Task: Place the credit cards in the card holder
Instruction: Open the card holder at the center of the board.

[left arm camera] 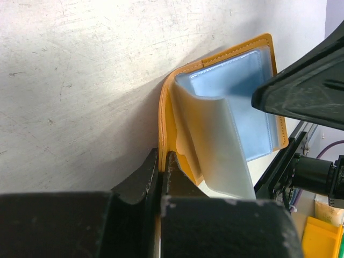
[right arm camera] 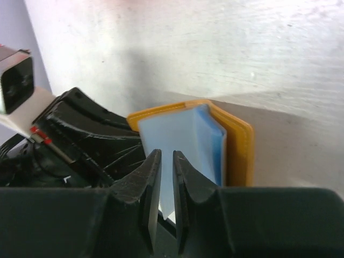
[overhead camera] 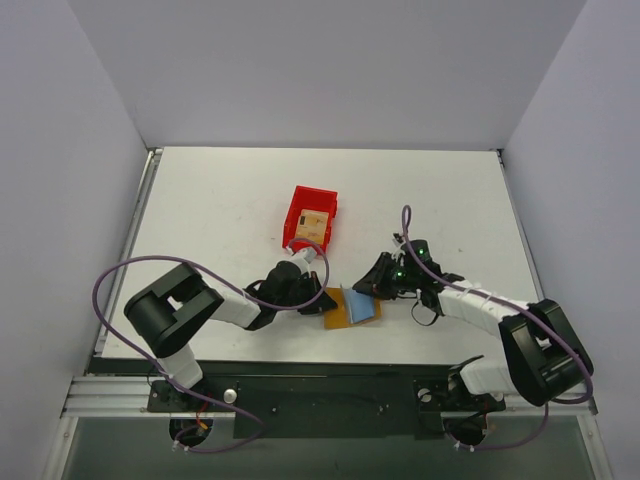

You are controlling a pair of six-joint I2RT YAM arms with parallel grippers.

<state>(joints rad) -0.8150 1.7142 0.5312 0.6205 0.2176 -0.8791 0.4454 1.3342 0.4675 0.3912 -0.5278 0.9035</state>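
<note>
The card holder [overhead camera: 352, 308] lies open near the table's front edge, orange outside with light blue sleeves inside. My left gripper [overhead camera: 323, 298] is shut on its orange cover [left arm camera: 166, 107], pinching the edge between the fingertips [left arm camera: 163, 156]. My right gripper [overhead camera: 369, 291] comes in from the right. Its jaws [right arm camera: 166, 156] stand a narrow gap apart with nothing between them, above a light blue sleeve [right arm camera: 177, 134] of the card holder [right arm camera: 239, 145]. One tan credit card [overhead camera: 316, 222] rests in the red bin.
The red bin [overhead camera: 299, 206] stands just behind the left gripper, mid-table. Grey walls close in the table on three sides. The two grippers face each other closely over the card holder, and the right one [left arm camera: 301, 91] shows in the left wrist view.
</note>
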